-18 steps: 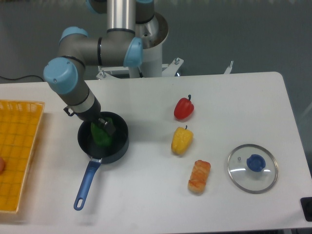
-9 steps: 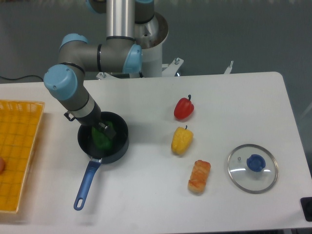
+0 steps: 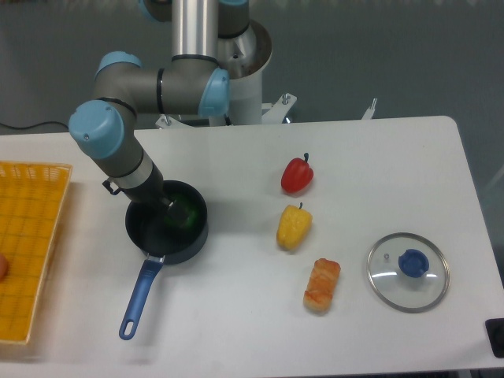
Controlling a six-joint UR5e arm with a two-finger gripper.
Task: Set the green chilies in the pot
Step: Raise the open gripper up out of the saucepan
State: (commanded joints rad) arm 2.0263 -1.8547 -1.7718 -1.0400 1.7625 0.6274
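Observation:
The green chilies [image 3: 185, 214], a single dark-green pepper-shaped toy, lie inside the pot [image 3: 194, 239] against its right wall. The pot is a small dark saucepan left of the table's middle, and its blue handle [image 3: 140, 294] points toward the front edge. My gripper [image 3: 164, 202] hangs over the pot's left half, just left of the pepper. Its fingers are mostly hidden under the wrist. It appears open and is not holding the pepper.
A red pepper [image 3: 297, 175], a yellow pepper [image 3: 293, 227] and a bread piece [image 3: 321, 285] sit right of the pot. A glass lid with a blue knob [image 3: 408, 271] lies at the front right. A yellow basket [image 3: 27, 252] stands at the left edge.
The green pepper has left the fingers and dropped lower, to the right side of the pot. The arm has barely moved.

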